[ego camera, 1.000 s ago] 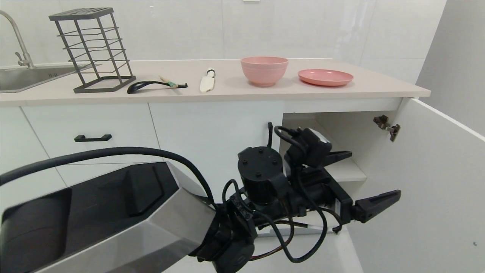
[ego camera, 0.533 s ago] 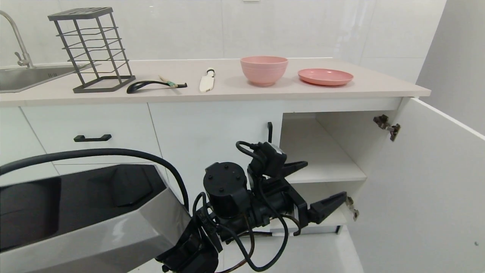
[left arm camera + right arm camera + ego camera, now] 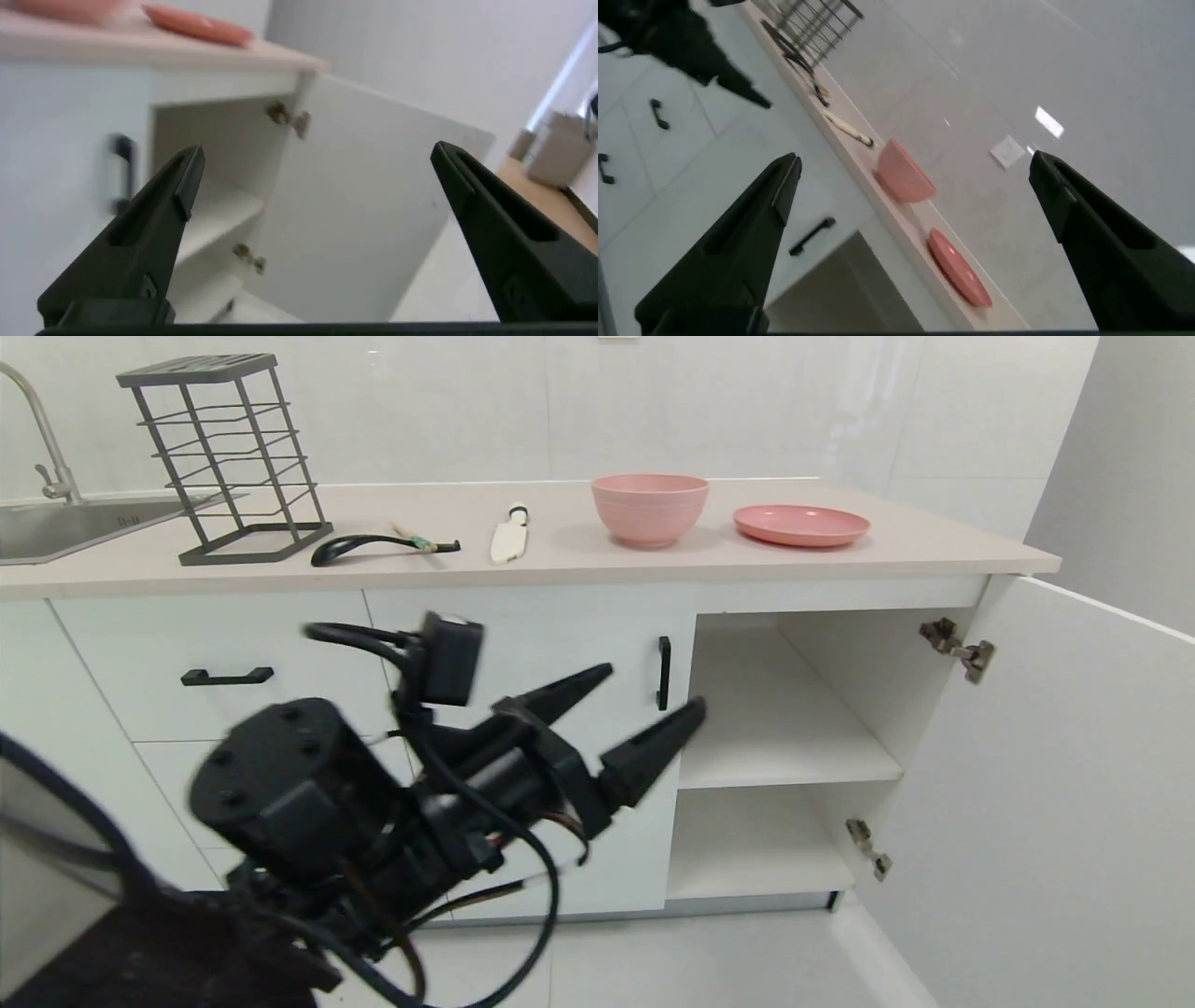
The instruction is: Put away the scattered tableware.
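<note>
Left tool (image 3: 653,688) wide open, empty, right tool (image 3: 913,166) likewise

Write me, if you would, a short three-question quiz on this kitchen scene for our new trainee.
1. True or false: the cupboard door below the counter stands open.
2. What sits on the counter just beside the pink bowl, toward the robot's right? A) a pink plate B) a steel pot C) a glass cup
3. Fill in: the left gripper is ____ and holds nothing.
Key: 1 true; 2 A; 3 open.
</note>
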Controlling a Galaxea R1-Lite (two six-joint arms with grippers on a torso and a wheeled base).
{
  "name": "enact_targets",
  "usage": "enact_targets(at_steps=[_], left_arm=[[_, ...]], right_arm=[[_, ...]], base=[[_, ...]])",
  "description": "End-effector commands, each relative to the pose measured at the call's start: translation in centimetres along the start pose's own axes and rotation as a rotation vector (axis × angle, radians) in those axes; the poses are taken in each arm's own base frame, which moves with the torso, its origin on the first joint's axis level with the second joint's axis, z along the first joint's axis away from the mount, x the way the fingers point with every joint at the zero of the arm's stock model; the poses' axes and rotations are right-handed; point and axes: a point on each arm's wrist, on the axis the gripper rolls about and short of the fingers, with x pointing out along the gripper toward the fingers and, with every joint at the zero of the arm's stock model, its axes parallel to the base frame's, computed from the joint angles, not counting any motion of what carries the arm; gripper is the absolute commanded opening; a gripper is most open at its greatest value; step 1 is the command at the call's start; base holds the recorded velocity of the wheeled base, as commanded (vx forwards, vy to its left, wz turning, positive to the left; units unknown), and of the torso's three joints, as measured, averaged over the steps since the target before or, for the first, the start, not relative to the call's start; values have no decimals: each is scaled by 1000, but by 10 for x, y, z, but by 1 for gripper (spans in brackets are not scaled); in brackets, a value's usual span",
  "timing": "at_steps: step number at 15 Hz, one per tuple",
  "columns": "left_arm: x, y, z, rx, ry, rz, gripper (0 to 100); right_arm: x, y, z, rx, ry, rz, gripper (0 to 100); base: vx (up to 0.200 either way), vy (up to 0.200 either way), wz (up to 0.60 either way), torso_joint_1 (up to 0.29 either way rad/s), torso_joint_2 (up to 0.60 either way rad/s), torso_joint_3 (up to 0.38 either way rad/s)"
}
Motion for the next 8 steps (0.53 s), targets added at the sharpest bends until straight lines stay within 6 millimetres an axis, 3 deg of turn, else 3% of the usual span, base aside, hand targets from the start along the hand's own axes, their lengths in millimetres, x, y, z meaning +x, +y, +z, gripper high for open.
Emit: enact_targets(at_steps=[1, 3, 4, 6, 8], left_arm=[[-110, 8, 88, 124, -287, 213, 100], [-166, 3, 115, 267, -445, 384, 100], [-186, -7, 115, 301, -476, 427, 100], [-222, -31, 100, 330, -500, 459, 100], [-256, -56, 81, 372, -513, 504, 100]], right_arm=[[-2, 22, 18, -41, -96, 68, 100], [-8, 39, 14, 2, -89, 99, 100], [-11, 46, 6, 47, -65, 101, 100], [-11, 53, -14, 141, -17, 107, 100], [-12, 58, -14, 138, -23, 119, 100]], base=[[0, 0, 0, 0, 0, 0], [0, 0, 0, 0, 0, 0], [0, 0, 0, 0, 0, 0], [0, 0, 0, 0, 0, 0], [0, 0, 0, 0, 0, 0]])
